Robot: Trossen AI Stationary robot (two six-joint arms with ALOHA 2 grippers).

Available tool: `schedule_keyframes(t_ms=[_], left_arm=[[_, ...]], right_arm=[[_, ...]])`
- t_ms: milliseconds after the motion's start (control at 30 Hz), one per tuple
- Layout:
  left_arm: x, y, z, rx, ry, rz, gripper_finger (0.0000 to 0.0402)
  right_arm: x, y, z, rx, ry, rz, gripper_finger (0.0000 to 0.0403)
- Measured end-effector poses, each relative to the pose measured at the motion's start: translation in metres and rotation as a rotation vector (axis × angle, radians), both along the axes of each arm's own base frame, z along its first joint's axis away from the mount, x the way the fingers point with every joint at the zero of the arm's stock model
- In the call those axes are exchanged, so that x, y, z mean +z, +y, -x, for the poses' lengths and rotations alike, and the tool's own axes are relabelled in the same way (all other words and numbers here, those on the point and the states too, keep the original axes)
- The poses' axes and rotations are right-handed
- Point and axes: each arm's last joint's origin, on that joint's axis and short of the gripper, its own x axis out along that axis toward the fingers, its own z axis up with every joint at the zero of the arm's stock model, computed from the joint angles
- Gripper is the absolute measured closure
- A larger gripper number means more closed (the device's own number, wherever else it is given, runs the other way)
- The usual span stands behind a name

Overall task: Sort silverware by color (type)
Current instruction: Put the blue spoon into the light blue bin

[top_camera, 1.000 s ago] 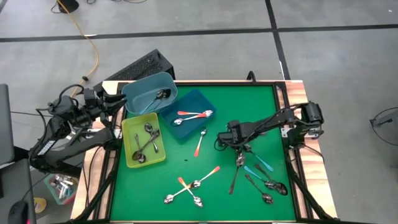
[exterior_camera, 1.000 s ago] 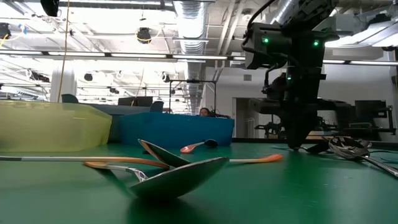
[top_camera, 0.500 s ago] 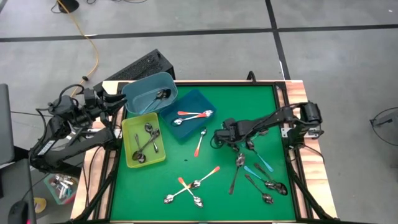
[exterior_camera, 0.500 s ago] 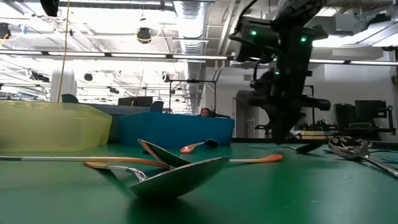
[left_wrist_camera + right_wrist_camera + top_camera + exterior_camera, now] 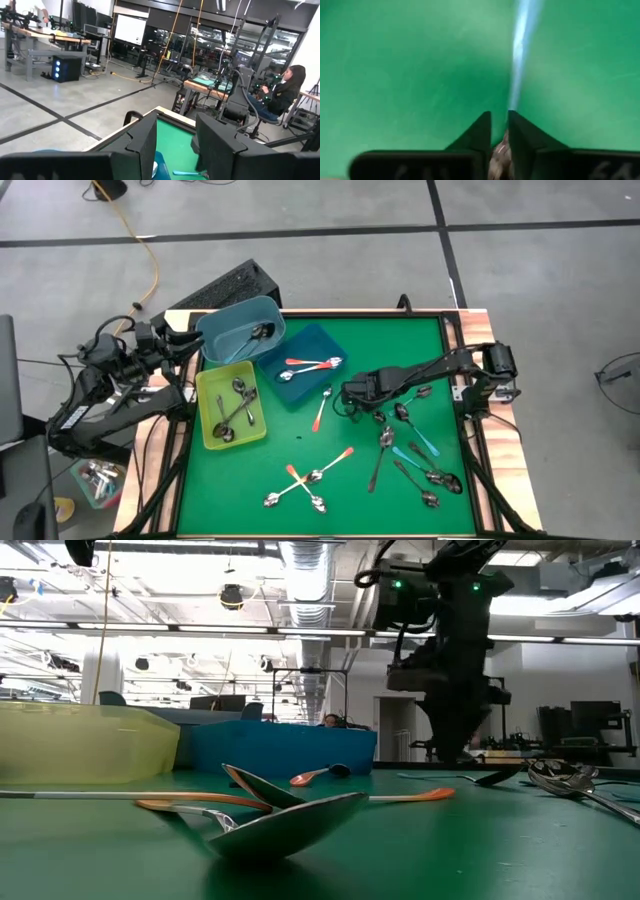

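My right gripper (image 5: 350, 396) points down over the middle of the green mat (image 5: 300, 442), slightly open and empty, above a spoon with a light teal handle (image 5: 519, 55) that lies on the mat. In the low view it (image 5: 452, 758) stands just above the mat. An orange-handled spoon (image 5: 320, 411) lies left of it, and a pile of silver and teal spoons (image 5: 415, 455) lies to its right. My left gripper (image 5: 172, 145) waits open and level by the table's far left corner, beside the light blue bin (image 5: 240, 330). My right gripper holds nothing between its two fingers (image 5: 522, 132), coming from above and pointing down. The teal handle runs out past the fingertips over the mat.
A dark blue bin (image 5: 305, 365) holds orange-handled spoons, and a yellow-green bin (image 5: 230, 405) holds silver ones. More orange and silver spoons (image 5: 305, 480) lie crossed near the front edge. A black box (image 5: 230, 288) stands behind the bins.
My right gripper has risen from the spoon pile at the right and moved toward the table's left and a little toward its far edge, rolling about its own axis as it went.
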Motion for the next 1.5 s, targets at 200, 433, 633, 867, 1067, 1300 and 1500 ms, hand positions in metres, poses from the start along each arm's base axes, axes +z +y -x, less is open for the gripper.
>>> schedule_keyframes(t_ms=[200,433,633,867,1067,1300,1500], left_arm=[[0.0,0.0,0.0,0.0,0.002,0.001,0.028],[0.0,0.0,0.0,0.0,0.003,0.001,0.028],[0.0,0.0,0.0,0.0,0.003,0.001,0.028],[0.0,0.0,0.0,0.0,0.004,0.001,0.028],[0.0,0.001,0.0,0.02,0.003,0.002,0.028],[0.0,0.001,0.0,0.026,0.004,-0.001,0.028],[0.0,0.001,0.0,0.026,0.004,-0.001,0.028]], right_arm=[[-0.003,-0.001,0.001,0.119,0.015,-0.132,0.023],[-0.003,-0.018,0.003,0.09,0.031,-0.129,0.0161],[-0.003,-0.026,0.005,0.113,0.038,-0.137,0.0177],[-0.017,-0.023,0.002,0.125,0.086,-0.152,0.0196],[-0.027,-0.024,0.002,0.111,0.152,-0.156,0.0211],[-0.028,-0.024,0.006,0.094,0.189,-0.149,0.0325],[-0.028,-0.025,0.005,0.093,0.181,-0.153,0.039]])
